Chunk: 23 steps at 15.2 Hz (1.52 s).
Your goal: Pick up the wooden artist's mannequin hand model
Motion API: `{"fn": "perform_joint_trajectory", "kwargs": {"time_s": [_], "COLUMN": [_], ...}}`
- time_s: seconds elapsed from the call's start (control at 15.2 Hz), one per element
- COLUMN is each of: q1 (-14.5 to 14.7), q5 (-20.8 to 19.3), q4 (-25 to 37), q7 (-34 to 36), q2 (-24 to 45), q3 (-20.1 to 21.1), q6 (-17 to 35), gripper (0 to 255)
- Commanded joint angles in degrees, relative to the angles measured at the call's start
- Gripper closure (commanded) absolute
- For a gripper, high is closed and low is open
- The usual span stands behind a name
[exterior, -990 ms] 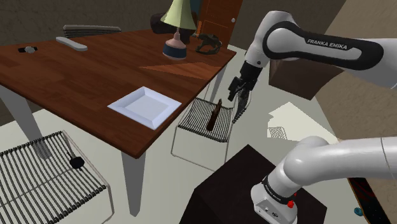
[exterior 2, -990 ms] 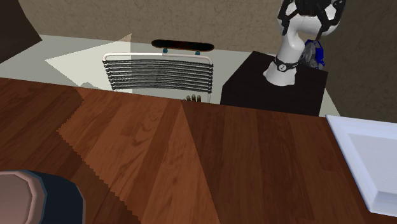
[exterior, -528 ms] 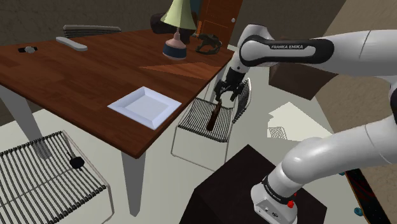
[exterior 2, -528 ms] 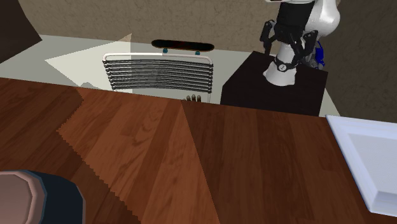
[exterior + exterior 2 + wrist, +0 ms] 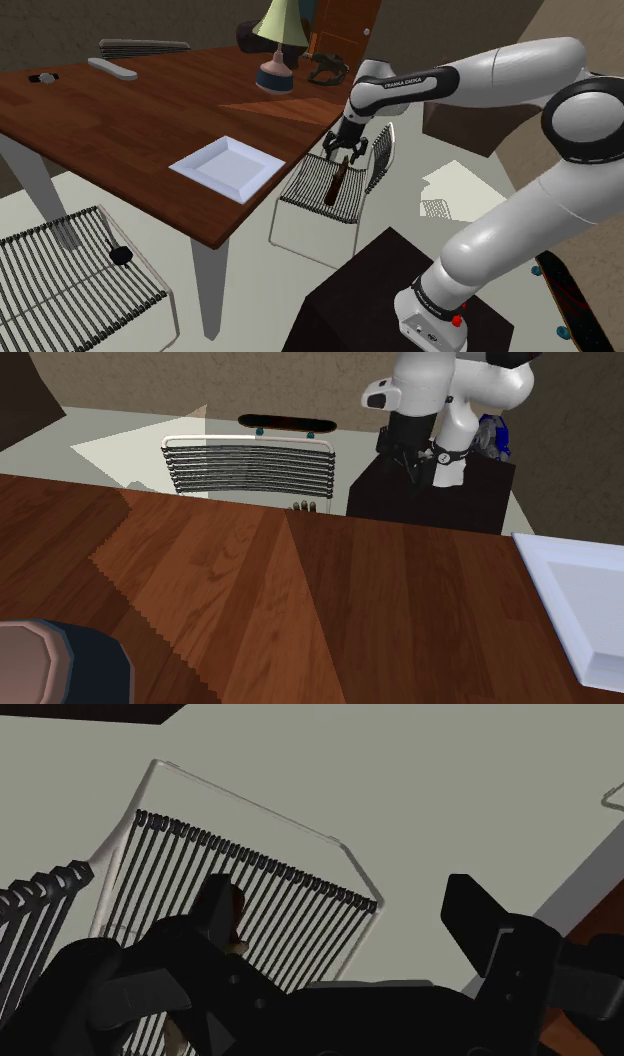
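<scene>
Hovering in the shoulder view, the black gripper (image 5: 343,155) hangs just above the dark brown mannequin hand (image 5: 334,184), which lies on the seat of a wire chair (image 5: 308,196) at the near corner of the wooden table (image 5: 130,120), to the shoulder view's right of the white tray (image 5: 205,181). Across the table in the second exterior view, the white arm (image 5: 430,392) reaches down in front of the dark stand (image 5: 390,492), to that view's right of the chair's wire backrest (image 5: 250,462). From the wrist view, the fingers (image 5: 480,919) stand wide apart, clasping nothing, over the wire seat, and the mannequin hand (image 5: 236,909) shows just beside one of them.
</scene>
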Motion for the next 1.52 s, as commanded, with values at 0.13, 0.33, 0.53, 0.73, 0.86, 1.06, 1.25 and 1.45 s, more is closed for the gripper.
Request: {"fn": "perform_joint_trajectory", "kwargs": {"time_s": [0.13, 0.33, 0.53, 0.73, 0.86, 1.06, 1.25, 1.45], "q1": [-1.75, -2.79, -3.68, -4.54, -4.95, -4.96, -4.98, -4.99], "q5": [-1.19, -1.88, -2.29, -2.34, -2.23, -2.12, -2.00, -1.94], "q4": [3.70, 6.72, 9.89, 13.17, 14.77, 14.35, 14.05, 13.93], "q7": [5.79, 9.87, 13.68, 17.20, 18.77, 18.66, 18.54, 18.47], "q2": [7.88, 13.57, 19.05, 24.32, 26.78, 28.30, 29.90, 30.77], "q3": [-0.94, -2.00, -3.34, -4.84, -5.60, -5.57, -5.53, -5.50], "q6": [3.53, 5.67, 7.43, 8.86, 9.45, 11.38, 13.28, 14.27], "gripper": [0, 0, 0, 0, 0, 0, 0, 0]}}
